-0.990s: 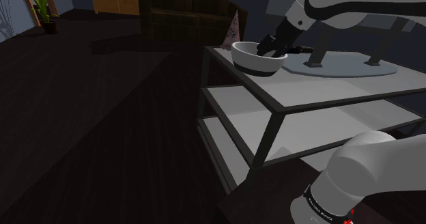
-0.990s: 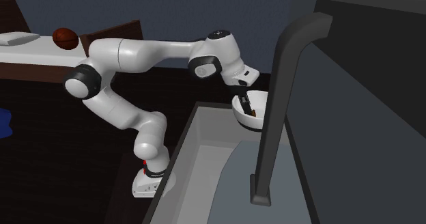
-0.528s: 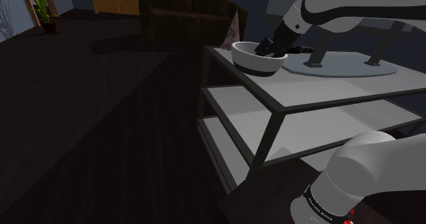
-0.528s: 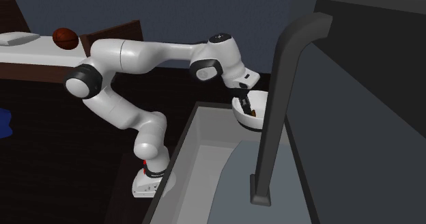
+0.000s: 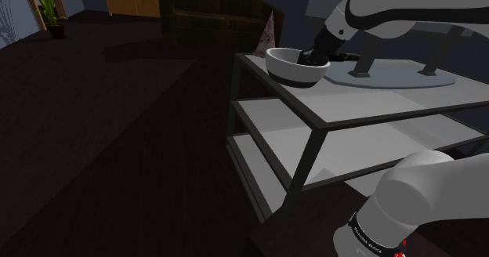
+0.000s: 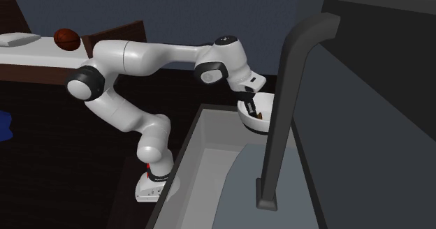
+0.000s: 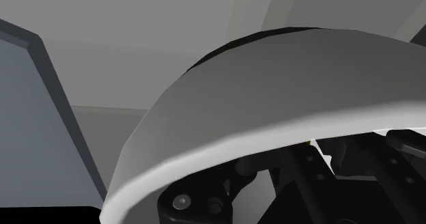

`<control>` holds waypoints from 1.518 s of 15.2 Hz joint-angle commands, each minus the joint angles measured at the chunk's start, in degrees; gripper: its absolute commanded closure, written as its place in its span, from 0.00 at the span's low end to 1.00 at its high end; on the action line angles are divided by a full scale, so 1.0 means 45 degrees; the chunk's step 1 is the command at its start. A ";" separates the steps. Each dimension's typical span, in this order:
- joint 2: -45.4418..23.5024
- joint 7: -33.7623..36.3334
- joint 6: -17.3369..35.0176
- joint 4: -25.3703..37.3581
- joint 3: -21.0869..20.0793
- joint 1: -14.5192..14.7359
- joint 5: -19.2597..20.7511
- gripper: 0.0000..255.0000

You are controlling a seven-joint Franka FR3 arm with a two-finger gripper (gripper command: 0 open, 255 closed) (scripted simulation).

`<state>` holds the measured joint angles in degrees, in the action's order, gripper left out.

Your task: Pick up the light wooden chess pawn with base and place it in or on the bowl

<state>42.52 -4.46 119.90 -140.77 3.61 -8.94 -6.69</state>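
At the corner of the top grey shelf (image 5: pixel 368 99) of a black-framed rack, my black end effector (image 5: pixel 312 57) dips inside the round white bowl with a dark band (image 5: pixel 294 69). Whether it grips or stands wide I cannot tell. A small brown pawn (image 6: pixel 259 114) shows inside the bowl, beside the end effector. Dark floor (image 5: pixel 117 138) spreads beyond, with a brown armchair (image 5: pixel 211 9) and a potted plant (image 5: pixel 47 5).
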 commanded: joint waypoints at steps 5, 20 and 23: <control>-0.0057 0.0118 -0.0365 0.0299 -0.0036 -0.0009 0.0004 1.00; -0.0631 0.0417 -0.2737 0.3262 -0.0044 0.0015 0.0089 1.00; -0.0810 0.0472 -0.3204 0.3911 -0.0040 0.0026 0.0099 1.00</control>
<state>39.02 -2.37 106.35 -124.17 3.36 -8.81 -6.28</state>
